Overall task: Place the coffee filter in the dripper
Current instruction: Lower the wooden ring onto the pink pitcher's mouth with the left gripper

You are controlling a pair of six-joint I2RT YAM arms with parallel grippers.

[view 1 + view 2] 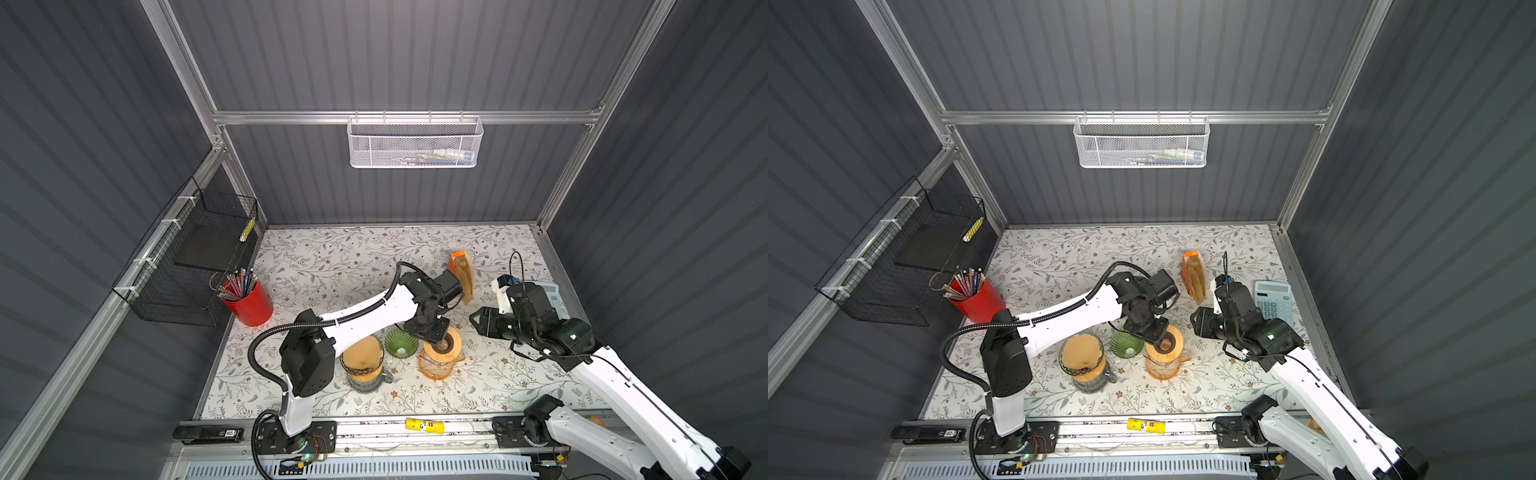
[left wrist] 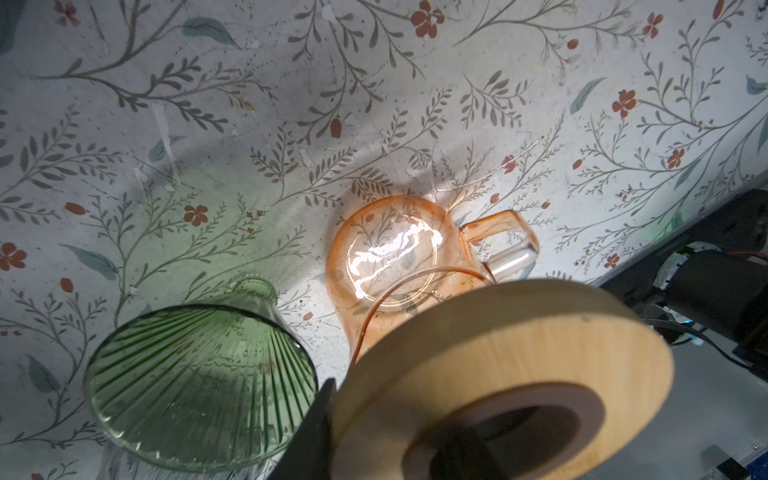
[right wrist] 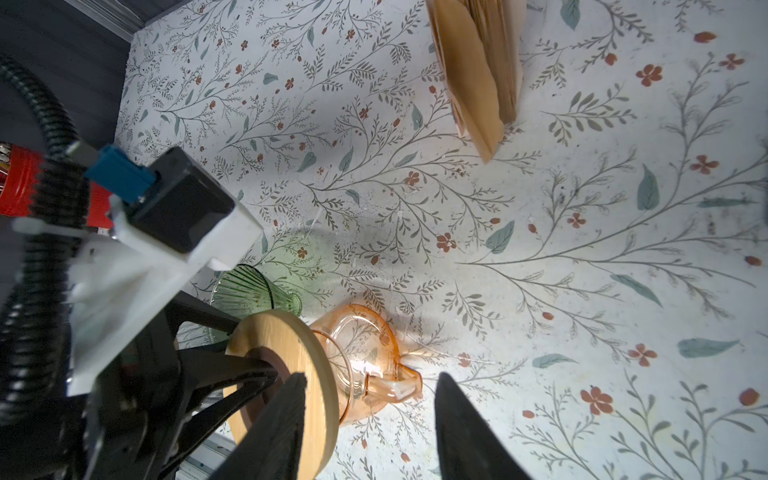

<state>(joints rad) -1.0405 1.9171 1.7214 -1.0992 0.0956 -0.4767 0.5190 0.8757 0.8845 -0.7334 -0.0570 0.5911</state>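
The green ribbed glass dripper (image 1: 401,343) (image 2: 199,386) (image 3: 245,291) stands on the table, mouth up. Right of it is an orange glass carafe (image 1: 436,368) (image 2: 390,257). My left gripper (image 1: 437,340) (image 2: 390,453) is shut on a wooden ring (image 1: 452,343) (image 2: 498,365) (image 3: 286,353) held tilted over the carafe, one finger in its hole and one outside. Brown coffee filters (image 1: 463,272) (image 3: 478,70) stand in an orange holder behind. My right gripper (image 1: 478,320) (image 3: 370,411) hangs open and empty, right of the carafe.
A grey glass carafe with a brown filter on top (image 1: 362,359) stands left of the dripper. A red pencil cup (image 1: 249,301) is at far left, a calculator (image 1: 1273,301) at far right. A yellow glue stick (image 1: 424,424) and a stapler (image 1: 208,433) lie on the front rail.
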